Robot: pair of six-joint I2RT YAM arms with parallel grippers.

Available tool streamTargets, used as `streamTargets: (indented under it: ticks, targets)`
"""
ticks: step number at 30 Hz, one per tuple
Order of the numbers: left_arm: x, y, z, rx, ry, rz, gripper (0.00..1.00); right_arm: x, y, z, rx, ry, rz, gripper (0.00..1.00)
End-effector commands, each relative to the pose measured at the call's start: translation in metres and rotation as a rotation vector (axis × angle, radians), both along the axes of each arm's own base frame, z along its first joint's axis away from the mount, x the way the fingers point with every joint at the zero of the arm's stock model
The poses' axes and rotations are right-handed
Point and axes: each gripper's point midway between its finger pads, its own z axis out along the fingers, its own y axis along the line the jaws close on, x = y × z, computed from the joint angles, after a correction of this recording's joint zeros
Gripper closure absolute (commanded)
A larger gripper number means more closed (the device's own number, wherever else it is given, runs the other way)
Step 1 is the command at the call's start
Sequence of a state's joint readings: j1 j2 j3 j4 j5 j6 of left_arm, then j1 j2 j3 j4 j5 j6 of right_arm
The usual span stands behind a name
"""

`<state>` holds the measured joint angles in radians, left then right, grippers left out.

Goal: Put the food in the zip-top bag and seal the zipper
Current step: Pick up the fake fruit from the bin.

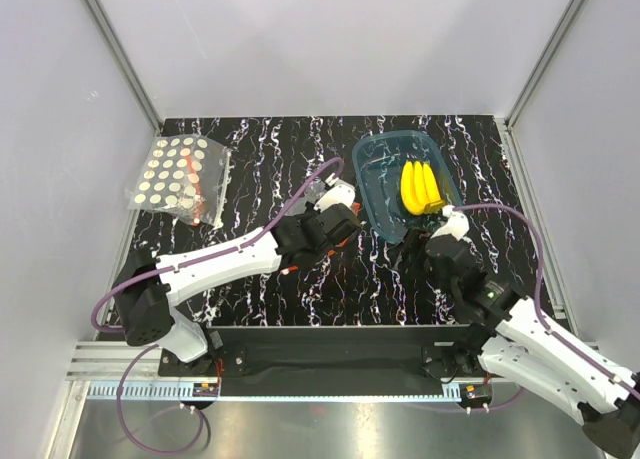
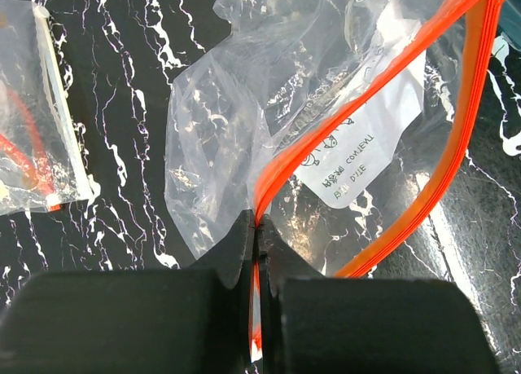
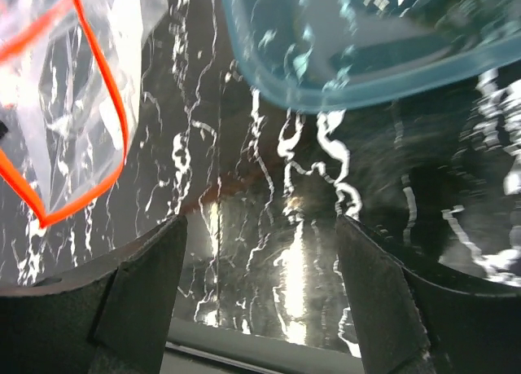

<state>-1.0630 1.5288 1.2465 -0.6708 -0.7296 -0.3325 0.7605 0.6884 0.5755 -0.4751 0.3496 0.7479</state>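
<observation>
left claw [image 2: 256, 227] pinches the red-orange zipper strip [image 2: 277, 178] of a clear crinkly plastic bag [image 2: 216, 146]; right claw [image 3: 259, 252] spread, five o'clock from bright yellow plastic bananas [image 1: 421, 187].

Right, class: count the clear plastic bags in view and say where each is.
2. The disc bag lies at far left of the table; the zip bag is near the centre, left of the tray, its zipper pinched by the left gripper.

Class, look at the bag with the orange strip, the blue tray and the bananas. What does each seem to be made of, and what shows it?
Bag: thin clear plastic film, glossy; it crinkles and glints. Tray: translucent blue plastic, probably rigid; the tabletop shows through. Bananas: likely smooth plastic; even bright yellow.
</observation>
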Motion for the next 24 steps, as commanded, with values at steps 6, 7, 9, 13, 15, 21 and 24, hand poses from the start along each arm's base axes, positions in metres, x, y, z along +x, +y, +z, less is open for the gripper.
streamTargets:
  ticks: [6, 7, 9, 13, 15, 21, 24]
  targets:
    - [0.012, -0.02, 0.03, -0.043, -0.051, -0.029, 1.0, 0.037, -0.058, 0.039, -0.127, -0.019, -0.179, 0.2]
    - [0.013, -0.023, 0.032, -0.043, -0.052, -0.033, 1.0, 0.042, -0.065, 0.038, -0.141, -0.01, -0.183, 0.2]
    - [0.013, -0.025, 0.032, -0.04, -0.043, -0.041, 1.0, 0.057, -0.067, 0.04, -0.11, 0.011, -0.167, 0.2]
    - [0.016, -0.029, 0.03, -0.022, -0.037, -0.045, 1.0, 0.09, -0.087, 0.038, -0.146, 0.058, -0.205, 0.19]
    - [0.016, -0.031, 0.03, -0.025, -0.039, -0.05, 1.0, 0.105, -0.09, 0.033, -0.174, 0.098, -0.212, 0.17]
    - [0.019, -0.034, 0.025, -0.007, -0.037, -0.055, 1.0, 0.136, -0.104, 0.031, -0.13, 0.136, -0.287, 0.03]
    - [0.019, -0.034, 0.026, -0.004, -0.038, -0.058, 1.0, 0.147, -0.105, 0.03, -0.077, 0.149, -0.34, 0.0]
